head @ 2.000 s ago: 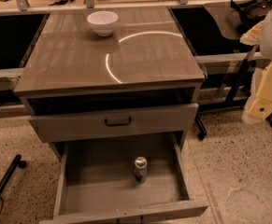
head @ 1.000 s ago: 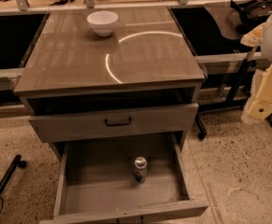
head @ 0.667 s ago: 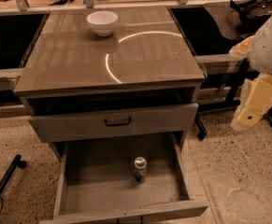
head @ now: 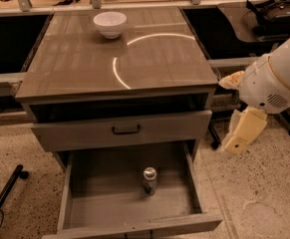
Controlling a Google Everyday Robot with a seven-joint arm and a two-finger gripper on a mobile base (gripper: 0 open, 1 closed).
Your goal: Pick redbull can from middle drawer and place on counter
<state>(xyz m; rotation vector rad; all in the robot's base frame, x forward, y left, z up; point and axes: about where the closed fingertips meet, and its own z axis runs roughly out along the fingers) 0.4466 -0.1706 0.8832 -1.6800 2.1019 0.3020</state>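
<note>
Redbull can (head: 150,179) stands upright on the bare floor of the pulled-out middle drawer (head: 104,205), roughly mid-drawer, clear of all four walls, silver top facing up, so its long axis is vertical. Gripper (head: 243,132) hangs outside the cabinet, off its right side as seen from here, pointing down and a bit inward, about level with the closed drawer front (head: 84,133) that carries the black bar handle. So the can lies left of and lower than the gripper, and the drawer's right wall stands between them; they are well apart, no contact. Can't tell whether the gripper is open or closed from this angle; it holds nothing visible. The white arm (head: 276,78) comes in from the right edge, with a bulky rounded joint above the gripper and the wrist bent downward. Judgement: the reach has to go over the side wall and then down, gripping the can across its sides from above or from the front. Counter (head: 74,59) above has a white bowl (head: 110,24) near its back edge; the place step is not yet started.
</note>
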